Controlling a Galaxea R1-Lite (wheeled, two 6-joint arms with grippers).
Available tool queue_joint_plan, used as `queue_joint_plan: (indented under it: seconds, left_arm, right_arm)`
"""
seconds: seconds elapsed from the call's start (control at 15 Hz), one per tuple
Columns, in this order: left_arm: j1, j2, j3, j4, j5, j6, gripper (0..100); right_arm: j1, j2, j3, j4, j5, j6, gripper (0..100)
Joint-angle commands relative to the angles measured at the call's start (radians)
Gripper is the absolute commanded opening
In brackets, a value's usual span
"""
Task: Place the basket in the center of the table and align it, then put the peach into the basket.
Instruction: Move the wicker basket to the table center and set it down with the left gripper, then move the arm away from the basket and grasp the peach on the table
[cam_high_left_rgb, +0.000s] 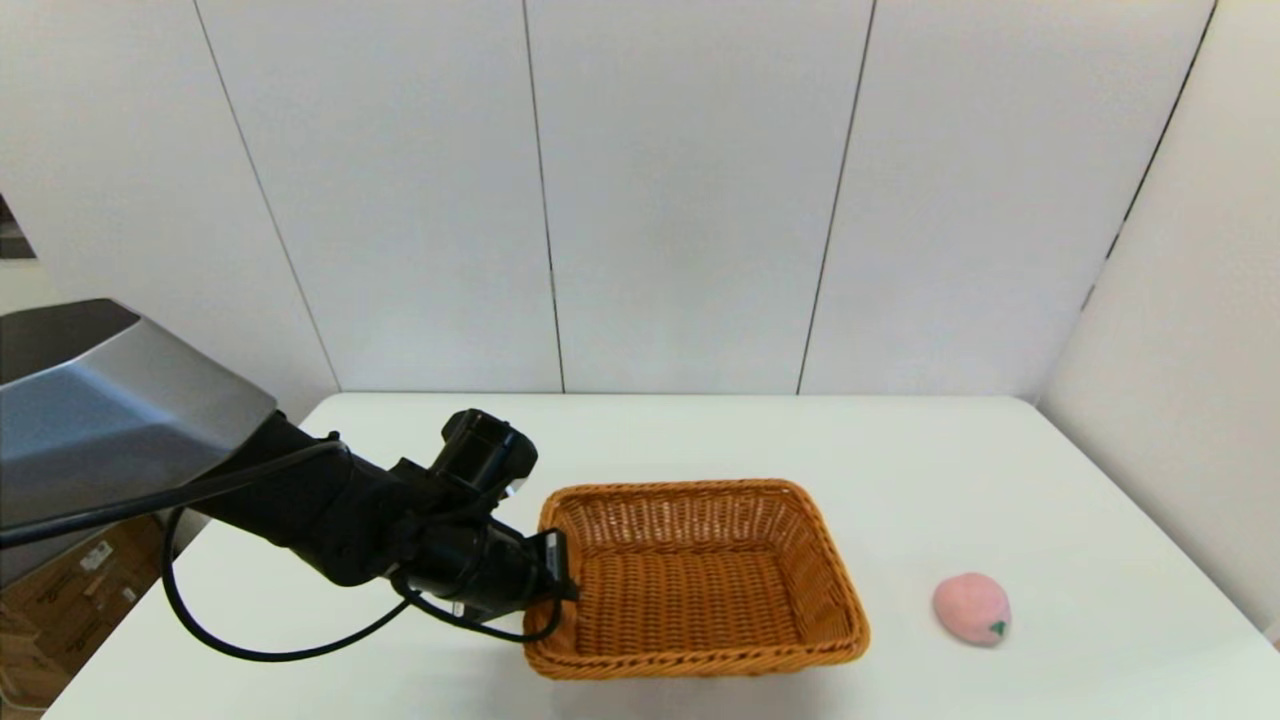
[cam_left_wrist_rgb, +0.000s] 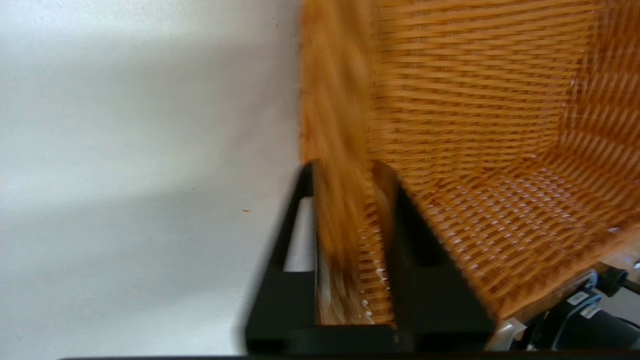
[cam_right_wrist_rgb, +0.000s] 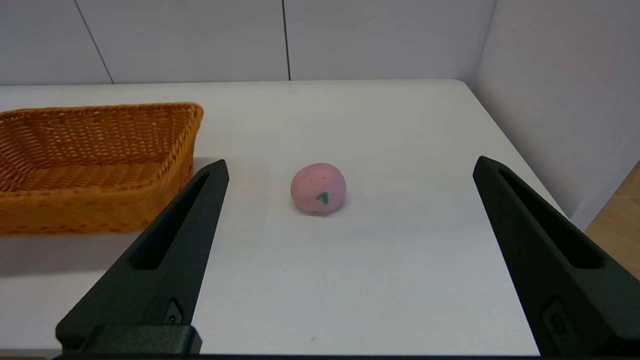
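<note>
The orange-brown wicker basket (cam_high_left_rgb: 700, 580) sits near the front middle of the white table (cam_high_left_rgb: 700, 430), with nothing inside it. My left gripper (cam_high_left_rgb: 558, 568) is shut on the basket's left rim (cam_left_wrist_rgb: 340, 150), one finger (cam_left_wrist_rgb: 287, 260) outside the wall and the other inside. To the right of the basket the pink peach (cam_high_left_rgb: 971, 608) lies on the table, its green leaf mark facing the front. My right gripper (cam_right_wrist_rgb: 350, 170) stands open near the table's front edge, and the peach (cam_right_wrist_rgb: 318, 188) lies on the table beyond its spread fingers. The basket (cam_right_wrist_rgb: 95, 165) is off to one side there.
White wall panels stand behind the table and along its right side. Cardboard boxes (cam_high_left_rgb: 60, 600) sit on the floor at the left. The left arm's black cable (cam_high_left_rgb: 250, 640) loops over the table's front left.
</note>
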Motion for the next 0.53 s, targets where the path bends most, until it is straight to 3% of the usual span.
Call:
queue_joint_plan:
  seconds: [0.07,0.53]
  left_arm:
    - [0.0,-0.011,0.001,0.0,0.0,0.001,100]
    - [0.009,-0.083,0.007,0.0,0.001,0.024,100]
  right_arm:
    - [0.0,0.0,-0.001,-0.001,0.0,0.0,100]
    - [0.0,0.0,0.001,-0.001,0.0,0.0,100]
